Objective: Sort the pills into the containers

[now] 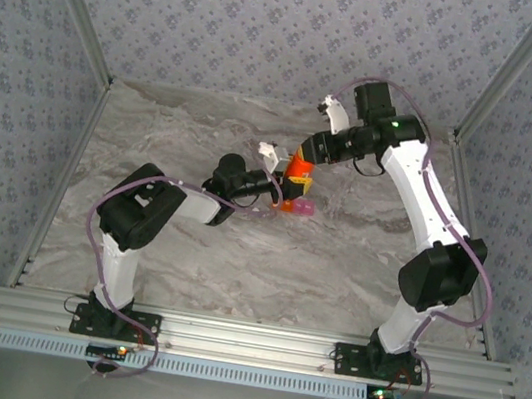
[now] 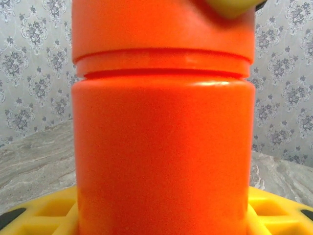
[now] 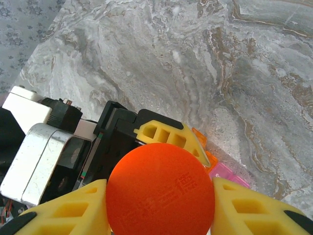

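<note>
Pinching upright orange bottle (image 1: pixel 299 172) by body: left gripper (image 1: pixel 284 188) jaws. Pressed on cap (image 3: pixel 160 186) sides from above: right gripper (image 3: pixel 161 203) jaws. On bench (image 1: pixel 165 265), centre toward far edge, just beside bottle base: pill box (image 1: pixel 298 208). Surface grey, marble-veined; walls (image 1: pixel 274 19) floral wallpaper.

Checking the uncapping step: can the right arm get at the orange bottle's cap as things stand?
Probably yes. The right gripper is over the cap, its fingers seemingly against both sides. The left gripper holds the orange bottle lower down, on its body, leaving the cap free.
</note>
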Robot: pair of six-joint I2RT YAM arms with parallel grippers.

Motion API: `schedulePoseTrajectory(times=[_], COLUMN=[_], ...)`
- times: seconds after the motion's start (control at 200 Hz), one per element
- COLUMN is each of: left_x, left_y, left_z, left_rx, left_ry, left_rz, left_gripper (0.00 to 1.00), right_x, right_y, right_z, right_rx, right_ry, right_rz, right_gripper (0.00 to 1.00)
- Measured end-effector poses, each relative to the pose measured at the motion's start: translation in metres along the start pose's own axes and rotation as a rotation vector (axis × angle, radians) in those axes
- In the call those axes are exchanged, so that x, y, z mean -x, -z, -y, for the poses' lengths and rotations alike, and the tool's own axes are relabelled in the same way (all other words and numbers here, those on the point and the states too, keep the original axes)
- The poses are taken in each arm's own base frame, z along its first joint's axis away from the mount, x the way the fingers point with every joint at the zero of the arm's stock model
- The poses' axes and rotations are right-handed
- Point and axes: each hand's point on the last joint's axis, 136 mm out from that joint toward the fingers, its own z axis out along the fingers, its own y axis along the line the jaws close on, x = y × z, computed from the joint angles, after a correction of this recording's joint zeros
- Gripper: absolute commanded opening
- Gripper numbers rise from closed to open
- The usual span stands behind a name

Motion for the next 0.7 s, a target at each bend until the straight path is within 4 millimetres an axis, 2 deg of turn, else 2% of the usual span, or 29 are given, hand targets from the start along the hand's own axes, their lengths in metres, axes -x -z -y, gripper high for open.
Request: schedulePoseTrajectory(times=[0.15,0.405,0.575,0.65,0.705], left_x=[-0.002,-0.027,-0.03,-0.03,-0.03], left_y=[0.001,0.007,0.008,0.008,0.009], left_z=[-0.005,-0.014,-0.018,-0.018,-0.019], left_rx=[0.027,0.083,0.103,0.106,0.107], left_ry=[-0.005,-0.002,-0.001,-0.001,0.0], left_rz=[-0.005,-0.081,-0.089,-0.09,-0.09], left_gripper=[0.0,0.0,0.0,0.0,0.0], right_x=[0.002,-0.009,-0.007,-0.006,-0.006], right_y=[-0.006,-0.026,-0.031,-0.031,-0.031], right_z=[0.002,0.012,0.013,0.013,0.014], right_rx=[-0.046,-0.156,-0.198,-0.204,-0.205], right_ry=[-0.086,-0.357,-0.427,-0.438,-0.442], right_rz=[0.011,0.092,0.131,0.136,0.136], right_gripper=[0.33,0.34,0.34,0.38,0.46])
